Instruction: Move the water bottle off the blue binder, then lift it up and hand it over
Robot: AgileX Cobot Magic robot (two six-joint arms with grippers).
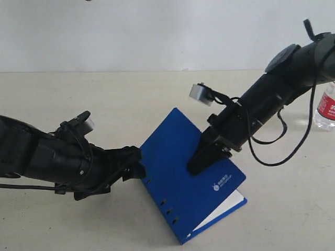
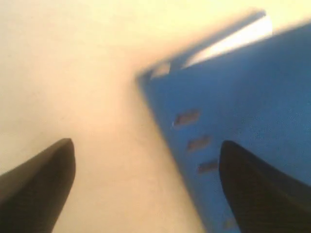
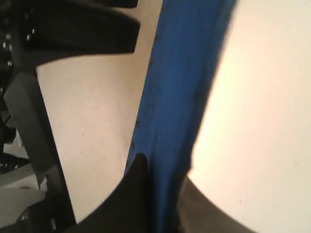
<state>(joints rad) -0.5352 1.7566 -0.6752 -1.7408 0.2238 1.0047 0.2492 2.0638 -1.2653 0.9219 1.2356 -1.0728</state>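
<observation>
Clamps the right hand (image 1: 198,166) shut on an edge of the flat, solid-blue rectangular binder (image 1: 178,196). Holds the left hand (image 1: 138,165) spread wide and empty, just beside the binder's slotted spine edge. Has the small clear plastic water bottle (image 1: 327,107) with its red-and-white label standing upright on the pale tabletop (image 1: 104,99), off the binder and well apart.

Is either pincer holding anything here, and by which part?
The right pincer is shut on the blue binder, clamping its edge opposite the slotted spine. The left pincer is open and holds nothing.
</observation>
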